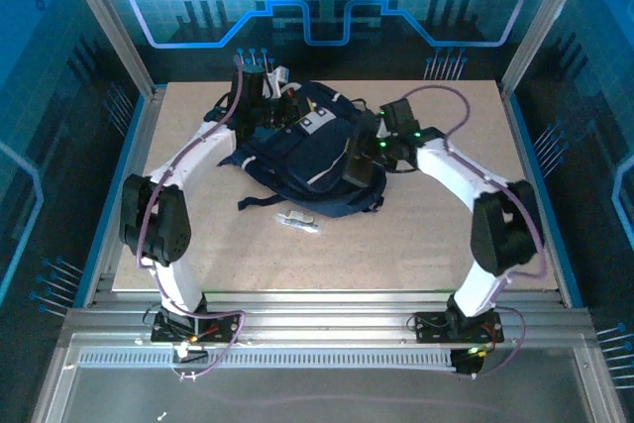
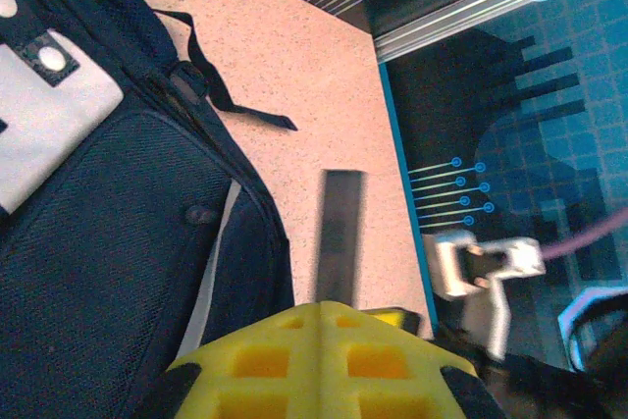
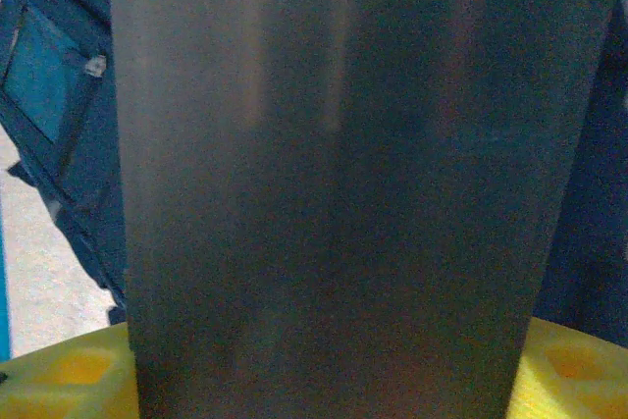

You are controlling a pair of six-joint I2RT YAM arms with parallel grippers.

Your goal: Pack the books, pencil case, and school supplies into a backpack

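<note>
the backpack (image 1: 297,160) is navy with a pale stripe and grey patches. it lies flat on the tabletop (image 1: 396,245) between the two tools, touching the left tool (image 2: 319,319) on its side. the school supplies (image 1: 297,219), a small pale oblong, lie on the tabletop just beside the backpack, apart from both tools. a flat dark slab (image 3: 334,183) stands between the right tool (image 3: 324,385) fingers, over the backpack.

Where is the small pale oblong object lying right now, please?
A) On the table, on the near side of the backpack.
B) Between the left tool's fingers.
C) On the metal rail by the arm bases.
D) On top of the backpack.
A: the top view shows the pale oblong object lying on the table, nearer the arm bases than the backpack.
</note>
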